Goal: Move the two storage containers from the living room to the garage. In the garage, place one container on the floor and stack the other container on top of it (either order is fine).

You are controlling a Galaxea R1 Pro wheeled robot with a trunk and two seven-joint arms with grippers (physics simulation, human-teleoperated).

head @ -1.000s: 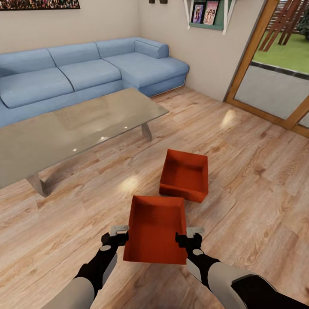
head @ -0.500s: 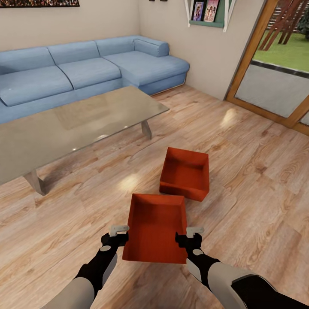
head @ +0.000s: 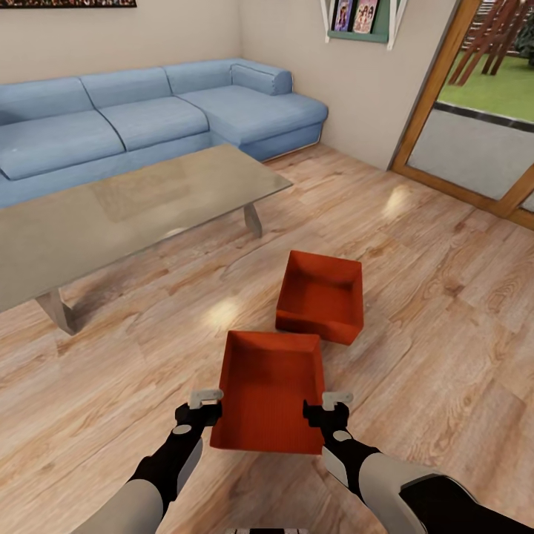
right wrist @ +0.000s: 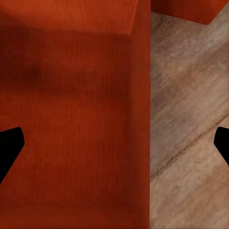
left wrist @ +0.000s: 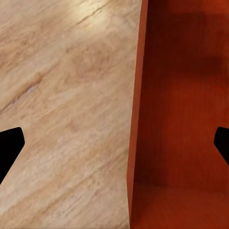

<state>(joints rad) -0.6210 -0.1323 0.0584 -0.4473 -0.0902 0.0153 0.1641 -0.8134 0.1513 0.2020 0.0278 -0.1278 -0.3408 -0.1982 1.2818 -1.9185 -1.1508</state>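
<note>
No writing to read anywhere. Near bin (head: pixel 268 393), red-orange, ribbed, open-topped, sits up between both claws: left gripper (head: pixel 208 406) straddles one side wall, right gripper (head: pixel 328 407) the other, jaws spread wide. Second bin (head: pixel 321 298) rests on the wood floor (head: pixel 430 311) just beyond.

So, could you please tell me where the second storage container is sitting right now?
In the head view, the second container sits on the wood floor just beyond and right of the near container, right of the coffee table.

Both claws (head: pixel 206 406) (head: pixel 328 407) wide, arms forward.
</note>
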